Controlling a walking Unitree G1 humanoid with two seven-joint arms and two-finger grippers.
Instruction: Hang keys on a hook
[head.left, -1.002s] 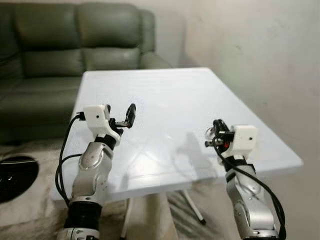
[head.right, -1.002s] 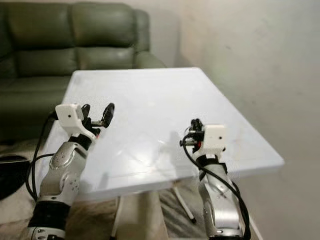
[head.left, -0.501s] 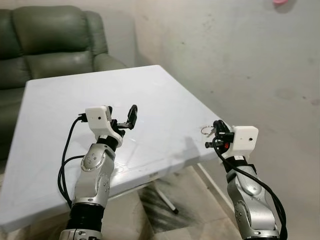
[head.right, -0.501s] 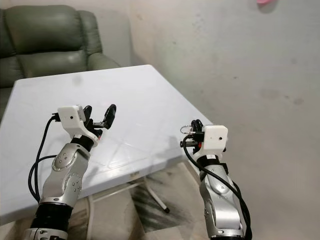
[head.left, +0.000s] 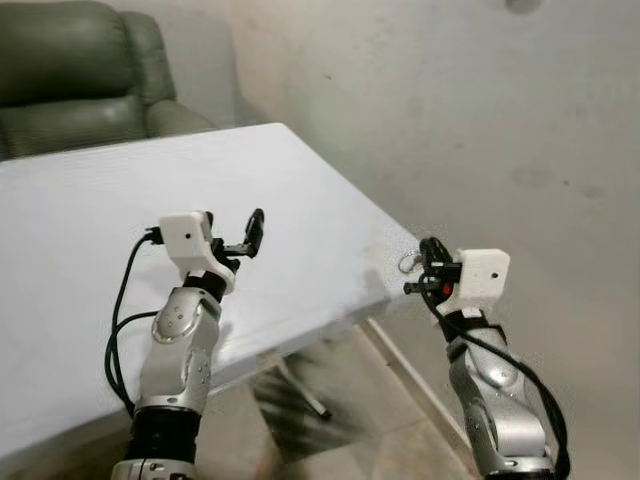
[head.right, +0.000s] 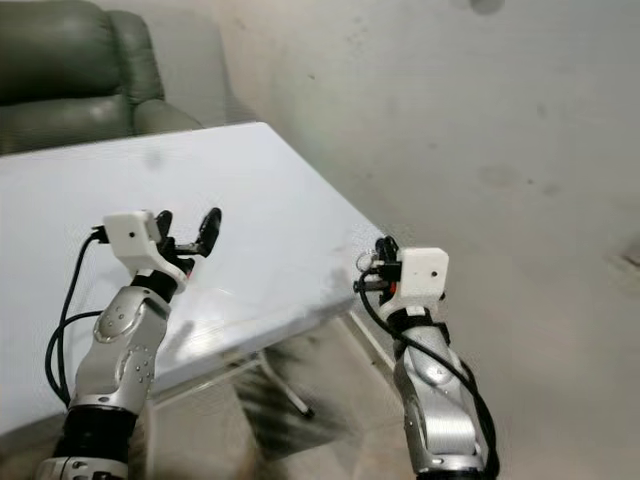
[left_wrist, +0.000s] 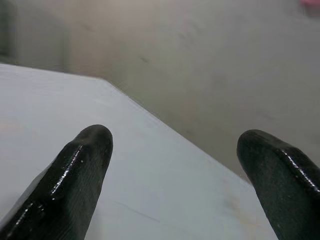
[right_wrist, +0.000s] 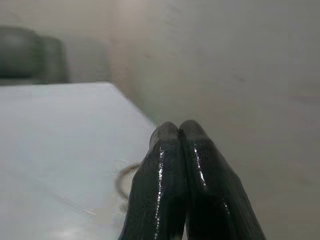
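Right wrist view: the right gripper (right_wrist: 179, 131) is pressed closed, pinching the key ring (head.left: 408, 263) beyond the table (head.left: 90, 230) corner. Keys are light, rigid, slippery metal; grip the ring itself. The left gripper (left_wrist: 175, 150) is spread wide, empty.

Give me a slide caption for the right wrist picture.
Right gripper pinched shut on a key ring above the white table.

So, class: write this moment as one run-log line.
right hand: shut on key ring, raised past table corner | left hand: open, above table | facing wall
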